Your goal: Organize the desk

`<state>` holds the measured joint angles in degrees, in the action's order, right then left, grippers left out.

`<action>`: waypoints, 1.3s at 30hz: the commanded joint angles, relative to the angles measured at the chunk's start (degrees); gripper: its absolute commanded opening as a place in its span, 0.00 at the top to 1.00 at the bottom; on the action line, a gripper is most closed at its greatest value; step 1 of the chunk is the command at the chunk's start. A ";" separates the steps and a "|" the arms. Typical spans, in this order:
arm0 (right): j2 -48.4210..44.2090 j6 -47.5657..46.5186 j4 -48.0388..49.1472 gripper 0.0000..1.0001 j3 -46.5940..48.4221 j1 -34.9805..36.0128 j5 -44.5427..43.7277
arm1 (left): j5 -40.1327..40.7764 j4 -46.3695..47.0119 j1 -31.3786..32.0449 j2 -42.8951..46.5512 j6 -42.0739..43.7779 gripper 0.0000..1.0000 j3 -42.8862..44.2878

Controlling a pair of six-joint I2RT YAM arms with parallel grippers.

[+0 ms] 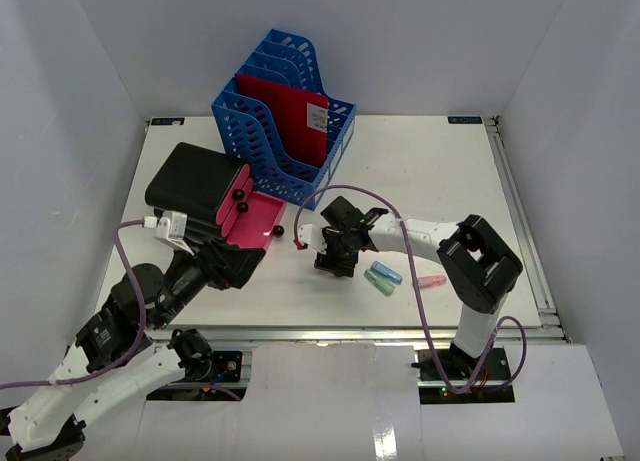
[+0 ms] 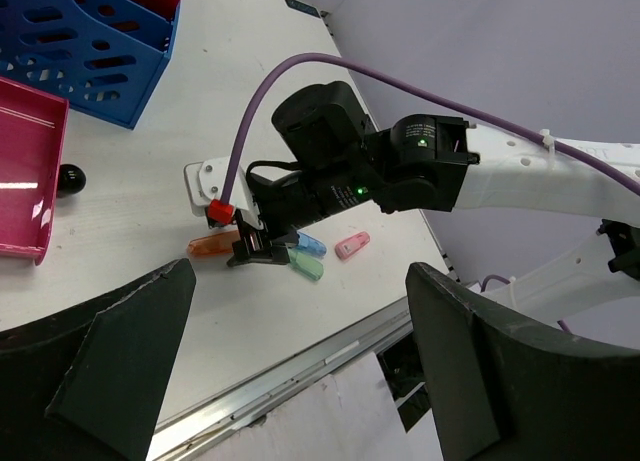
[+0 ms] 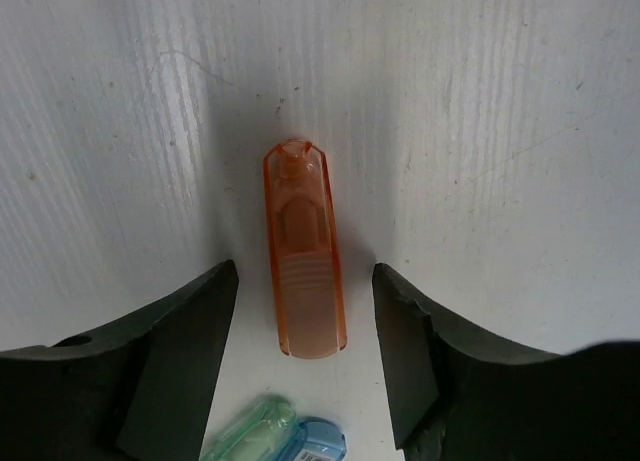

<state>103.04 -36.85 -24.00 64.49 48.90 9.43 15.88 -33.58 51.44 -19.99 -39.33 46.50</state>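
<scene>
On the white desk (image 1: 450, 181) lies a small orange see-through piece (image 3: 305, 271), lengthwise between the fingers of my right gripper (image 3: 303, 281). The jaws stand open, with a gap on each side of the piece. From above, the right gripper (image 1: 333, 266) points down at the desk's middle and hides the orange piece. The left wrist view shows that piece (image 2: 208, 247) under the right gripper (image 2: 250, 253). My left gripper (image 1: 245, 266) hovers wide open and empty just in front of the pink tray (image 1: 245, 221); its fingers (image 2: 120, 361) frame the desk's front rail.
Green (image 1: 379, 282), blue (image 1: 387, 273) and pink (image 1: 430, 280) pieces lie right of the right gripper. A black case (image 1: 195, 179) adjoins the pink tray, its open drawer, with black knobs on the drawer fronts. A blue file rack (image 1: 285, 131) holding a red folder stands behind.
</scene>
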 commanded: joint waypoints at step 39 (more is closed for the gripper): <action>24.36 -34.55 6.94 0.28 45.06 12.54 -21.36 | -12.06 11.15 -0.11 7.09 0.47 0.02 -0.10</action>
<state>128.53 -70.91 -21.55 109.91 61.41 -10.66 4.91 -23.44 51.44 -11.11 -39.27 46.98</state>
